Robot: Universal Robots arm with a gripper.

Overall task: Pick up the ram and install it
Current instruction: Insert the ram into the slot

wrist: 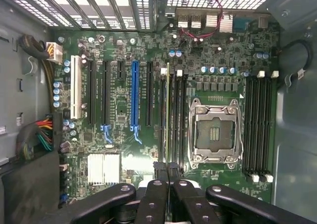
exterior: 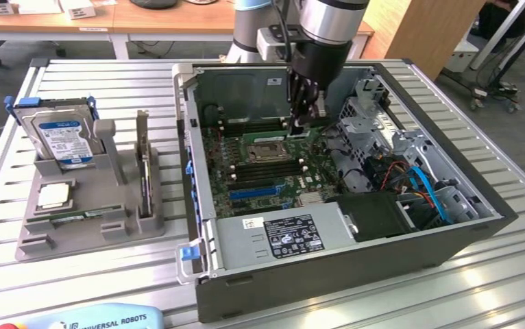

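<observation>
One ram [wrist: 167, 110] is on its edge in the air above the motherboard [wrist: 121, 112], near the processor socket [wrist: 214, 132], and the pincer [wrist: 167, 169] is closed around its end.

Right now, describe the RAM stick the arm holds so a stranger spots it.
Inside the open computer case, find the silver CPU socket. Above the black memory slots beside it, the ram is the one thin green board standing edge-on, between the jaws.

Table [exterior: 482, 274] carries a holder [exterior: 125, 226] with hard drive [exterior: 62, 137] at the exterior view's left and a computer case [exterior: 336, 267] at its right. Inside the case, the end effector [exterior: 301, 122] holds the ram [wrist: 167, 115] over the motherboard [exterior: 272, 175].
</observation>
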